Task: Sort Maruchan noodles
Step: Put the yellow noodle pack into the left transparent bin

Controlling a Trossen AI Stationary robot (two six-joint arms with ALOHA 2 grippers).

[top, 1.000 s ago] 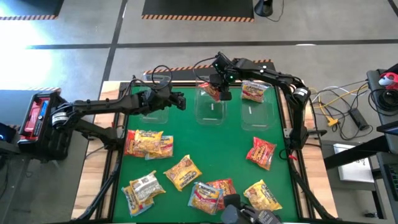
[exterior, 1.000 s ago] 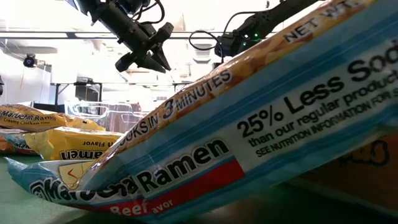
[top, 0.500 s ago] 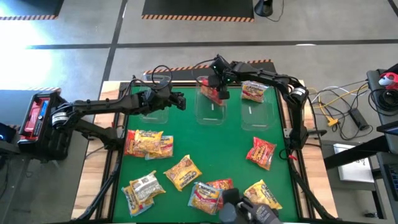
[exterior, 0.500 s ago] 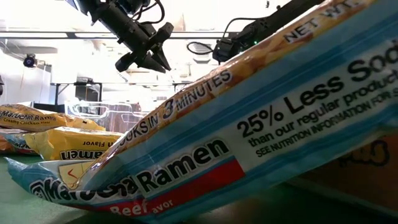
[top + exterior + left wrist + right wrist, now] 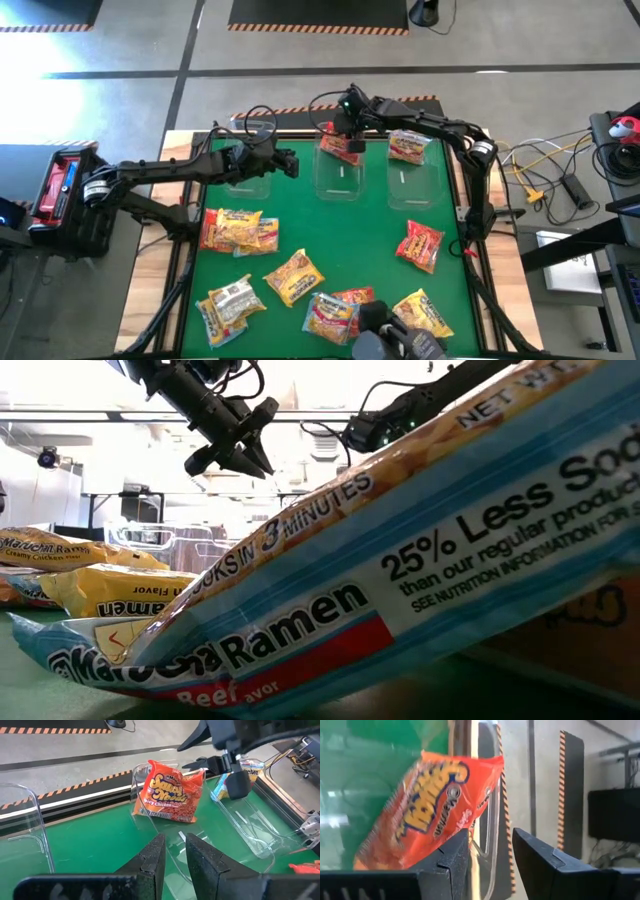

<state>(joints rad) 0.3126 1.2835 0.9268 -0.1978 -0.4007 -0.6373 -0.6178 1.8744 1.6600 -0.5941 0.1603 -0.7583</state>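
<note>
A red Maruchan noodle packet (image 5: 167, 792) stands tilted in the middle clear bin (image 5: 340, 178), leaning at its far end. My right gripper (image 5: 192, 756) hangs open just above and beyond the packet, with nothing between its fingers (image 5: 455, 855). My left gripper (image 5: 290, 162) is slightly open and empty, hovering beside the left bin (image 5: 245, 182). A pale packet (image 5: 408, 147) lies in the right bin (image 5: 412, 180). Several more packets lie on the green mat, among them yellow ones (image 5: 238, 230), one (image 5: 293, 276) mid-table and a red one (image 5: 420, 245).
In the low view a pale packet (image 5: 400, 580) lies right before the camera and hides most of the table. The three bins stand in a row along the mat's far edge. Cables (image 5: 540, 165) lie off the table's right side.
My right gripper has tipped upward and drawn back toward the table's far edge, off the red packet. The packet stays at the far end of the middle bin.
</note>
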